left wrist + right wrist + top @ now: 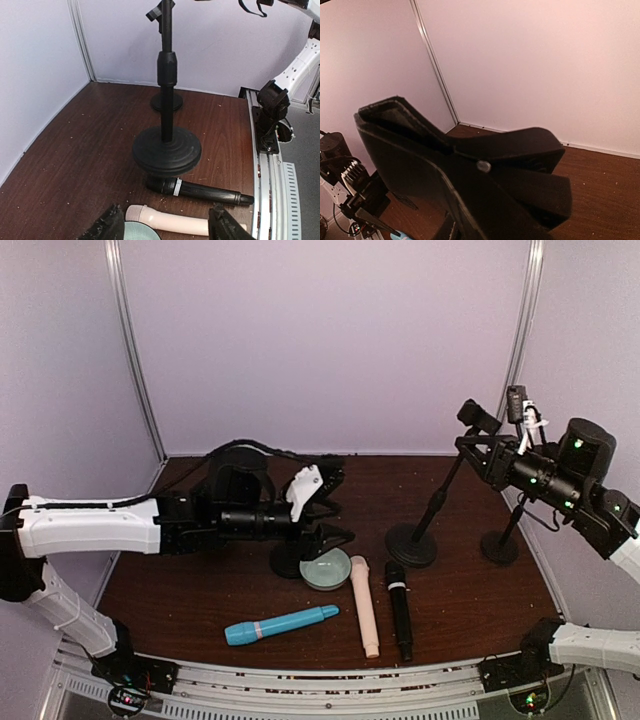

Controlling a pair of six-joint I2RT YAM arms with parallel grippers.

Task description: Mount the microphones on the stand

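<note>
Tabletop (180, 590) of dark reddish-brown wood grain, dull, peppered with pale crumbs and specks. Enclosed on three sides by plain pale lilac walls (320, 340), joined at the corners by grey metal strips (135, 360). Perforated metal rail (300, 682) along the near edge. All three microphones flat on the tabletop toward the front, none on a stand. Light blue microphone (280, 624) at the left, lying roughly crosswise. Pink-beige microphone (365, 620) and black microphone (400, 610) side by side, close but apart, running front to back. Pale green bowl (325, 572) just beside the far end of the pink-beige microphone. Centre stand (412, 545) and right-hand stand (498, 546) upright on black round bases; a third dark round base (288, 562) partly hidden beneath the left arm. Left gripper (340, 508) hovering over the bowl, fingers well apart, nothing between them. Right gripper (478, 440) raised at the top of the centre stand, clamped on it.
</note>
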